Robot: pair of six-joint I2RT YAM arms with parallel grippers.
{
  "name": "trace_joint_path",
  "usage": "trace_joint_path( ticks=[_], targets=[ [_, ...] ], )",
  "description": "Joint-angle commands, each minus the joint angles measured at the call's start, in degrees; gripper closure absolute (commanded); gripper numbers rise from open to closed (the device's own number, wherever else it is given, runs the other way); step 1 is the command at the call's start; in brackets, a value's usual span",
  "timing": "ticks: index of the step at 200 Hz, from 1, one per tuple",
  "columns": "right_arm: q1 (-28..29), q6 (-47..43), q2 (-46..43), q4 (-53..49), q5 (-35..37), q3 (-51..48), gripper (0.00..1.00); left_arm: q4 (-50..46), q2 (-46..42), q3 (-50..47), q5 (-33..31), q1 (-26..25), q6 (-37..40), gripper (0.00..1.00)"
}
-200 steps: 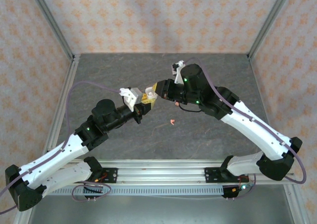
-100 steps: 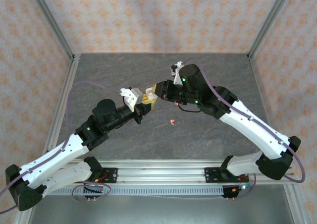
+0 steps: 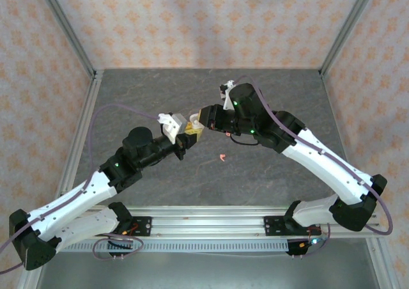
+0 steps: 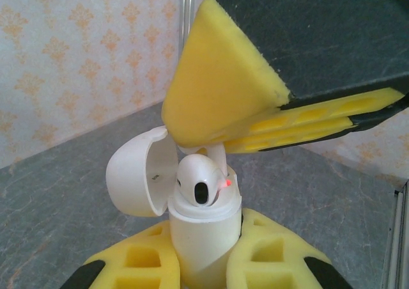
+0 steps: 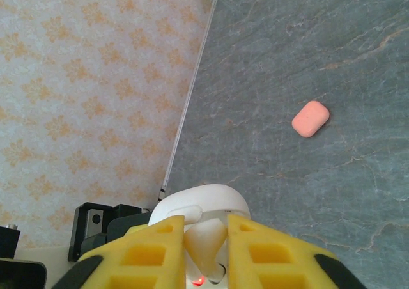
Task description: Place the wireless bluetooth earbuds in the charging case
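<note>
One grey stone-look tabletop (image 3: 275,174) with coral charging case (image 3: 221,157), orange-patterned walls (image 3: 204,20) around.

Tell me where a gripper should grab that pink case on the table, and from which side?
Probably across its two long sides, coming straight down from above. The coral-pink charging case lies flat and closed on the grey table, a rounded oblong with nothing touching it, so there is room to close on its narrower width. Its rounded ends might slip from a pinch along the length.
</note>
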Motion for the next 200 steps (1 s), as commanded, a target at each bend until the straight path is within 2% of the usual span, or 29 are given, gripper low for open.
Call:
trace_joint_path(
  ticks=[1,70,139,200],
  targets=[
    [1.13,-0.75,-0.09,-2.27,-0.37,-0.19,0.77,3.16,0.22,1.5,0.06,-0.22,0.23,1.0],
    [1.13,-1.06,-0.76,-2.25,0.88,-0.1,0.72,3.08,0.42,1.6,0.03,-0.22,0.1,1.0],
    [1.13,-2.29,-3.16,-3.91,6.6,1.63,0.62,2.61,0.22,1.64,0.26,-0.22,0.1,1.0],
    [-0.06,-3.74,-4.35,-5.99,8.91,3.15,0.6,2.02,-0.55,1.53,0.36,-0.24,0.07,1.0]
  ],
)
